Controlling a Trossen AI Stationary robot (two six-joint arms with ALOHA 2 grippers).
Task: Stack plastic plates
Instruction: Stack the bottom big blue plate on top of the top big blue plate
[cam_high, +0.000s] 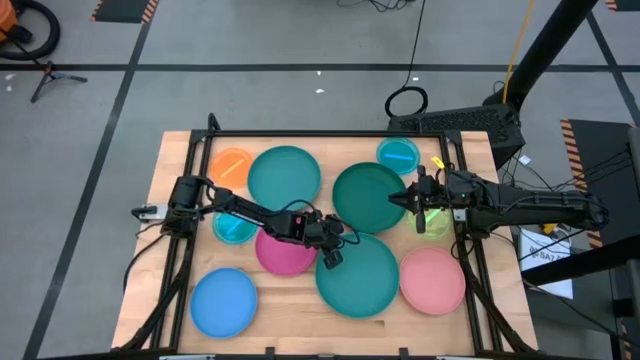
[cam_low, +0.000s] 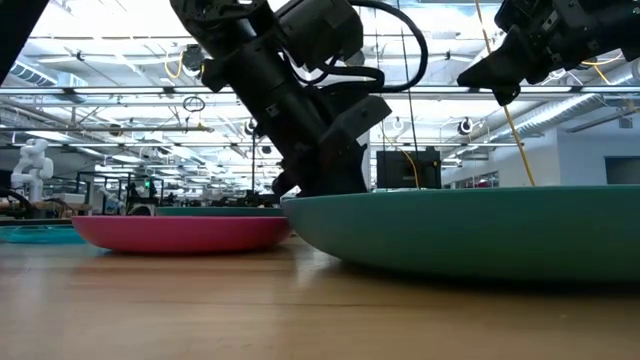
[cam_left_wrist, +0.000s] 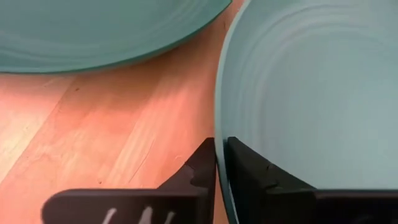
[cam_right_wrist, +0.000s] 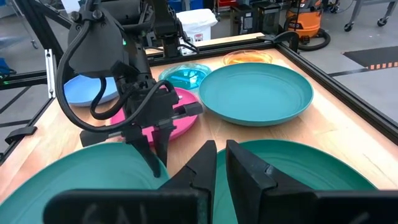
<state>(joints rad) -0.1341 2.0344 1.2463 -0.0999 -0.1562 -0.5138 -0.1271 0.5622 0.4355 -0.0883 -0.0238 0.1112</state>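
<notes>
Wooden table top (cam_high: 300, 300) w/ black frame carries the plates. Left gripper (cam_high: 330, 257) sits near centre, fingers (cam_left_wrist: 199, 171) pinched on the rim of the large teal plate (cam_high: 358, 273) at that plate's 10 o'clock edge; one finger outside the rim, one inside, per left wrist view. Low view: gripper comes down onto plate's edge, plate flat on the wood. Magenta plate (cam_high: 283, 250) lies just beside at 9 o'clock of the gripper. Second teal plate (cam_high: 285, 175) at 11 o'clock; dark green plate (cam_high: 369, 196) at 1 o'clock. Right gripper (cam_high: 410, 199) hovers over dark green plate's right edge, fingers (cam_right_wrist: 202, 165) nearly together, holding nothing. Farther out: cyan plate (cam_high: 236, 228), orange plate (cam_high: 231, 165), blue plate (cam_high: 224, 302), pink plate (cam_high: 432, 281), lime plate (cam_high: 435, 221) under right arm.
</notes>
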